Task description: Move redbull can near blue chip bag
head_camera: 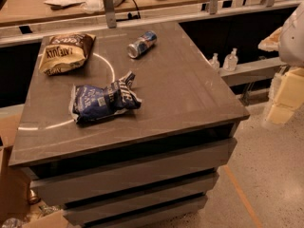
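The redbull can lies on its side on the grey table top, at the far middle, silver top pointing to the front left. The blue chip bag lies crumpled in the middle left of the table, about a bag's length in front of the can and apart from it. My gripper hangs at the right edge of the view, off the table's right side and higher than the top, far from both things. It holds nothing that I can see.
A brown-and-tan chip bag lies at the table's far left. The table is a drawer cabinet. Behind it runs a desk with papers and metal posts. Two small bottles stand on a ledge at the right. A cardboard box sits at the lower left.
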Controlling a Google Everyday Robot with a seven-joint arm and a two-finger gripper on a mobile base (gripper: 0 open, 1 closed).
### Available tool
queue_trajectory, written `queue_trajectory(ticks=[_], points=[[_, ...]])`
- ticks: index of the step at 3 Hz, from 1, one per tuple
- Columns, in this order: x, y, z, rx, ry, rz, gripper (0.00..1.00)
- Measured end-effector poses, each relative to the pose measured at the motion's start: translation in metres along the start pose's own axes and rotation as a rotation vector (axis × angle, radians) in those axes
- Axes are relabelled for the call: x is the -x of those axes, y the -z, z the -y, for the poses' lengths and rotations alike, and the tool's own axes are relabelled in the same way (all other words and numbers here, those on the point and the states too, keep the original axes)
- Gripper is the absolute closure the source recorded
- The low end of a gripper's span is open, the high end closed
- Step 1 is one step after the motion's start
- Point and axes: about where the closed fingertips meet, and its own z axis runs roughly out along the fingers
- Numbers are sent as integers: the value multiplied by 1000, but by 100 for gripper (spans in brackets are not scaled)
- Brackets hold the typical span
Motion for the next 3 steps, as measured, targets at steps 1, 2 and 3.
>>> queue_trajectory(ticks=[1, 2, 3], points=[[0, 0, 0, 0, 0, 0, 0], [5, -15, 21, 8, -48, 78, 0], [8, -39, 56, 9, -121, 203, 0]])
